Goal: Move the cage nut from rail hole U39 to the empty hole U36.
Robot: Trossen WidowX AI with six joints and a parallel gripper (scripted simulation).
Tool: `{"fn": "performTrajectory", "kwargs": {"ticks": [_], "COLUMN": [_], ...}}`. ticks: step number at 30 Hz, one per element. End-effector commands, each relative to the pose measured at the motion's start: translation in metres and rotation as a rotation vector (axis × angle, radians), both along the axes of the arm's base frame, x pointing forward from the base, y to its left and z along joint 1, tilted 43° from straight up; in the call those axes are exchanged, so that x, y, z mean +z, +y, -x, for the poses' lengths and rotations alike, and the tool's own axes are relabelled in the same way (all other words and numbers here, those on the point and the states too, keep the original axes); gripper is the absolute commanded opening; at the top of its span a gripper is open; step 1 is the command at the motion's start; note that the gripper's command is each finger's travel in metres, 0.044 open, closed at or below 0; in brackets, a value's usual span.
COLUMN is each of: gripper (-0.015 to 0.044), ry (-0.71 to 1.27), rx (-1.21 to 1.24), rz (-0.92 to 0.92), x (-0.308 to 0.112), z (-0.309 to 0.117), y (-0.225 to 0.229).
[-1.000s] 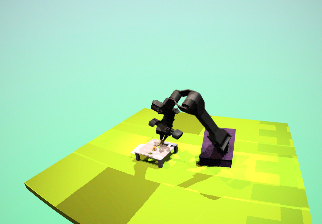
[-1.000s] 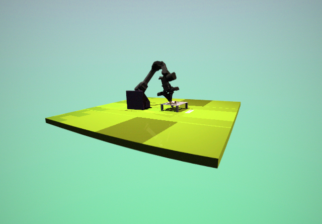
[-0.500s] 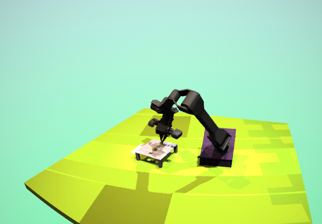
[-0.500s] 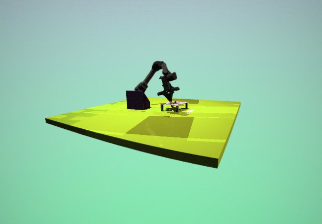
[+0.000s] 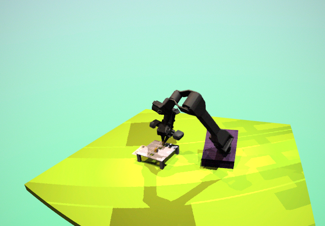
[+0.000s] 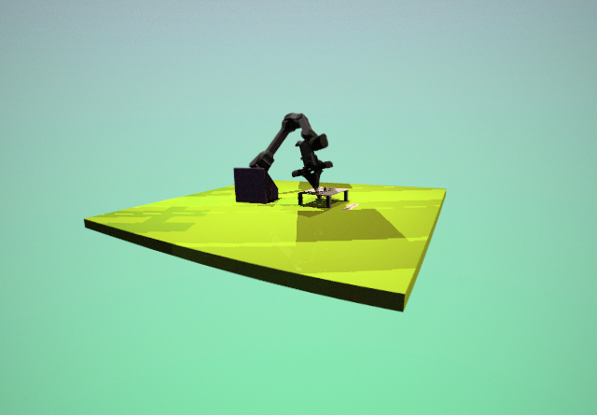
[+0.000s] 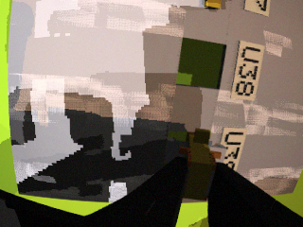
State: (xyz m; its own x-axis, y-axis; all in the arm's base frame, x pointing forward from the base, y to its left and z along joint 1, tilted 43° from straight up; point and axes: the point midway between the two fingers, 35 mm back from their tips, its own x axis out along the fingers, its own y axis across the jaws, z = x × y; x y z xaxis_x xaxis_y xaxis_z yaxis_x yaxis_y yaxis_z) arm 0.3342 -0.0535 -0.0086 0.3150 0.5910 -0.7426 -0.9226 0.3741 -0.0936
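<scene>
Over lime-green tabletop, pinching blocky brass-coloured metal cage nut in narrow black gripper nr U39 label, w/ U37 prob. beyond dark square U38 hole & yellowish other nut.

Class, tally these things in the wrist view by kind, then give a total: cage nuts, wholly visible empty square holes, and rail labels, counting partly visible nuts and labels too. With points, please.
Cage nuts, one in the gripper (image 7: 198,165) and one at the top edge (image 7: 212,4): 2
Empty square hole (image 7: 201,63), wholly visible: 1
Rail labels (image 7: 247,71), two of them only partly visible: 3
Total: 6
</scene>
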Motion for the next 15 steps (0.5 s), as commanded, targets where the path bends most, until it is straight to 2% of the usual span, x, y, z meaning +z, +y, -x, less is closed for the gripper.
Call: {"fn": "performTrajectory", "kwargs": {"ticks": [1,15], "gripper": [0.0028,0.0028], "ry": [0.007,0.014], "rx": [0.007,0.013], "rz": [0.002,0.001], "x": [-0.0018,-0.0008], "z": [0.0006,0.0003], "y": [0.0001,-0.0009]}}
